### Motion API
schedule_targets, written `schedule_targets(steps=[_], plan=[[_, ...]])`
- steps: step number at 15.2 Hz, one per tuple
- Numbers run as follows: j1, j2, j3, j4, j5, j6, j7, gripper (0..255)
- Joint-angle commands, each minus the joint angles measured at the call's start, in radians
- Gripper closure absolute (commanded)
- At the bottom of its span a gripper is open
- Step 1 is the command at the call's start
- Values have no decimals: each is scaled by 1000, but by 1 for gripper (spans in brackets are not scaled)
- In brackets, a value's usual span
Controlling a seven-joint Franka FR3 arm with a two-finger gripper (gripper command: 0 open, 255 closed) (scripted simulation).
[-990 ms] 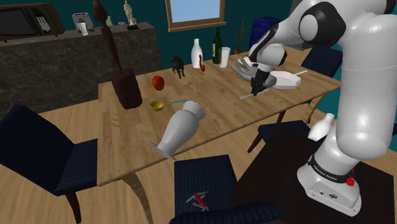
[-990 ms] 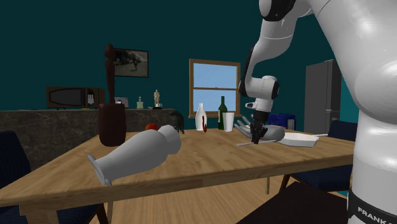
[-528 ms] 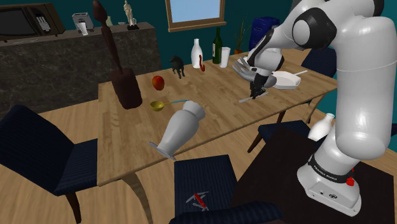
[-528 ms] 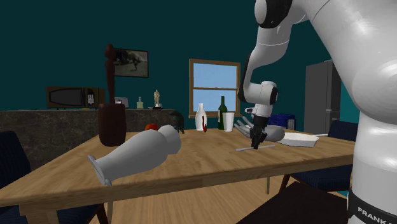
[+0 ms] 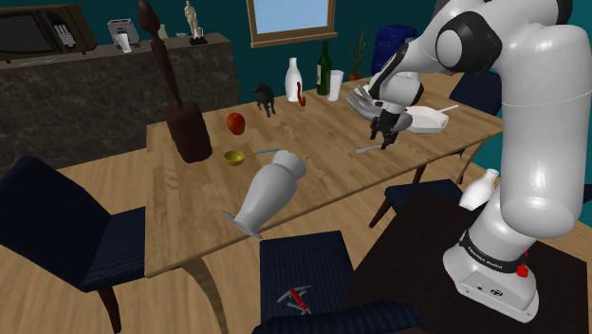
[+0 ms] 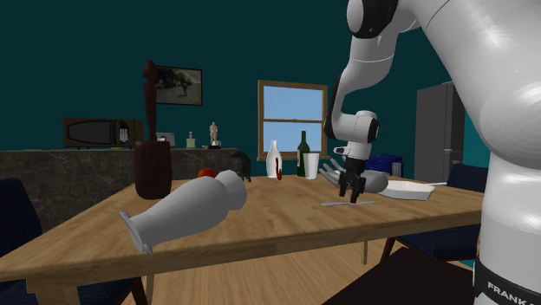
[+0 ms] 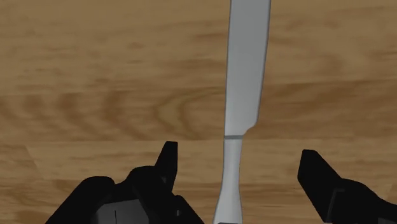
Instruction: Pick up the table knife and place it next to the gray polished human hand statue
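Release looks like the step in hand. In the shoulder view, the black gripper (image 5: 386, 140) hangs low over the table knife (image 5: 369, 147), which lies flat on the wooden table (image 5: 313, 185) near the long edge facing the robot's stand. It sits just beside the gray hand statue (image 5: 362, 99), and a white dish (image 5: 429, 120) rests a little further along that edge. With the knife already by the statue, the sound move is a straight vertical lift that keeps the jaws wide and adds no sideways drift.

Seen from the second exterior view, the gripper (image 6: 353, 198) points straight down with its tips close above the knife (image 6: 345, 203), a thin pale sliver on the table (image 6: 286, 221). The statue (image 6: 374, 182) lies directly behind it. A brush from either tip would probably skate so slim a piece away from the statue.

Over the wood grain in the wrist view, the fingers (image 7: 159, 181) stand well apart. The knife (image 7: 245, 76) runs between them and neither finger touches it. It is drawn plain pale grey, with a long flat blade and a small notch where the blade steps down to a narrower handle. The handle widens again toward the gripper (image 7: 238, 154).
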Motion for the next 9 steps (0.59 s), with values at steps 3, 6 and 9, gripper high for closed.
schedule_targets(steps=[3,6,9], plan=[[0,0,0,0,0,0,0,0],[28,-79,-55,2,-86,-58,53,0],[34,-99,-68,4,-109,-74,67,0]])
